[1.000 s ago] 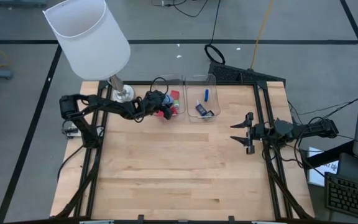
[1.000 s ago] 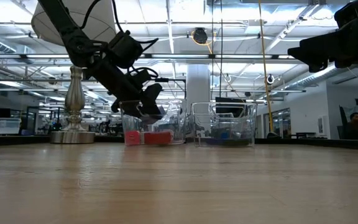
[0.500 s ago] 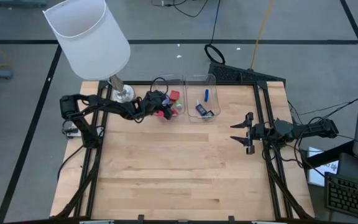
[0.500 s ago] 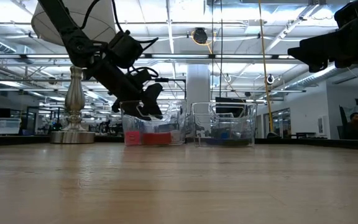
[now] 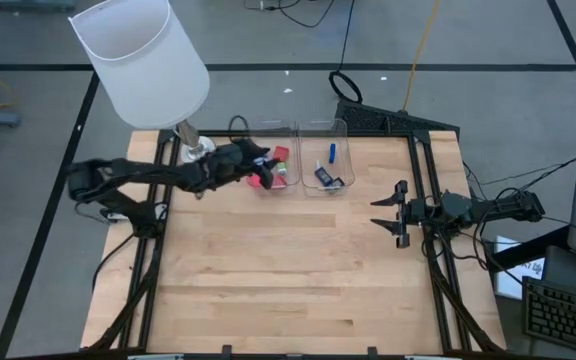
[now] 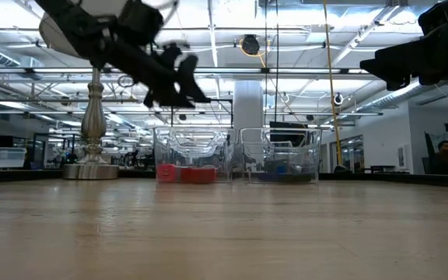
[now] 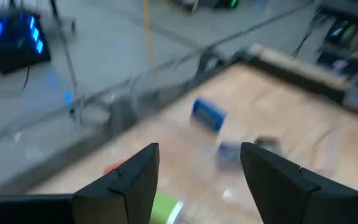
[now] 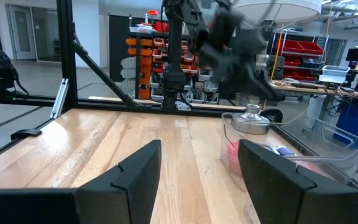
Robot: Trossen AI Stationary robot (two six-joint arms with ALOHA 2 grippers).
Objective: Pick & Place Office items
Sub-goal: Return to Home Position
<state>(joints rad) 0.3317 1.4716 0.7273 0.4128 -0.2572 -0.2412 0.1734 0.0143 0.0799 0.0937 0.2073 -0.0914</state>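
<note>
My left gripper (image 5: 263, 159) hangs open above the near-left rim of the left clear bin (image 5: 290, 130), well over it in the low view (image 6: 193, 87). Red pieces (image 5: 267, 179) and a green piece (image 5: 280, 170) lie on that bin's floor. The right clear bin (image 5: 340, 128) holds a light blue piece (image 5: 333, 152) and dark pieces (image 5: 324, 177). The left wrist view is blurred; between its open fingers (image 7: 201, 174) nothing is held, and a blue piece (image 7: 209, 114) shows beyond. My right gripper (image 5: 375, 213) waits open over the table's right side.
A big lamp with a white shade (image 5: 143, 60) stands on its metal base (image 5: 198, 150) at the far left corner, close behind my left arm. Both bins sit at the far edge. The wooden table (image 5: 288, 270) lies bare toward the near edge.
My left gripper has risen out of the left bin, from down among the red pieces to well above its rim. The pieces stay in the bins.
</note>
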